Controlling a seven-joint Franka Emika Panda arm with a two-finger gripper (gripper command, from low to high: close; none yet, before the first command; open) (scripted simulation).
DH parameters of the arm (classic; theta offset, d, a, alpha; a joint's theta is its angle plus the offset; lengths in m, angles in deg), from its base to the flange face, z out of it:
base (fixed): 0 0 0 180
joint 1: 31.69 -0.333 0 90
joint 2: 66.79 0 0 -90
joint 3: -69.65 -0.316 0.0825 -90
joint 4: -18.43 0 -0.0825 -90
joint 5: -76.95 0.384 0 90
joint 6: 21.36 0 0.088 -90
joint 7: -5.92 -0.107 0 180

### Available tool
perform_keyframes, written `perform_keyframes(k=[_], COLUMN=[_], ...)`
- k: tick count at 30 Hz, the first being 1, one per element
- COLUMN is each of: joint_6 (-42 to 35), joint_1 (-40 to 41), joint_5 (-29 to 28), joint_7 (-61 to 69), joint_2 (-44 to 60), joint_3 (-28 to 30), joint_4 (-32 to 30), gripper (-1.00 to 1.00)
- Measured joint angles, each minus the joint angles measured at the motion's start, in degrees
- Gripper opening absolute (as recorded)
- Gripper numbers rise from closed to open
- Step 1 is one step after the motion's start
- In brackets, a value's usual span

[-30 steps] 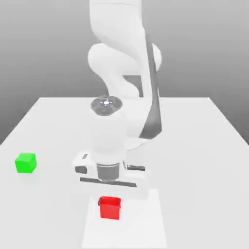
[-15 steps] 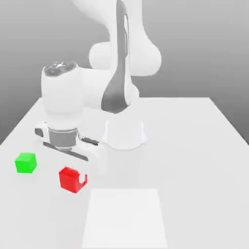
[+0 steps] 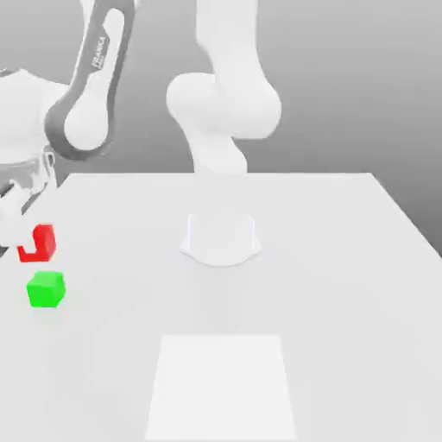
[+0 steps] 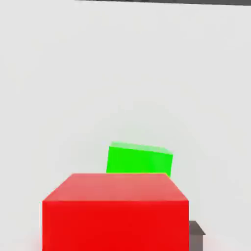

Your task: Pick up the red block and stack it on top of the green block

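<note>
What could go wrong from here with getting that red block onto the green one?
The red block, gripped in the fingers, is up near the green block but doesn't look lined up over it, so letting go now would probably miss. In the hand view the red block hides part of the green one, which could make judging the alignment harder. And the green block sits loose on the table, so a low approach might knock it.

Bright red cube (image 3: 47, 243) held up; bright green cube (image 3: 46, 289) rests on the table (image 3: 259, 302)
</note>
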Motion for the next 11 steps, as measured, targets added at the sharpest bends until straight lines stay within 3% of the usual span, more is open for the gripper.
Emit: perform_keyframes(k=[6, 11], joint_6=[3.16, 6.68], joint_1=[-0.82, -0.47], joint_5=[9.24, 11.42], joint_7=[6.57, 8.15], joint_2=[5.49, 8.85], joint_3=[-1.15, -1.85], joint_4=[0.60, 0.69], gripper=[-1.00, -1.00])
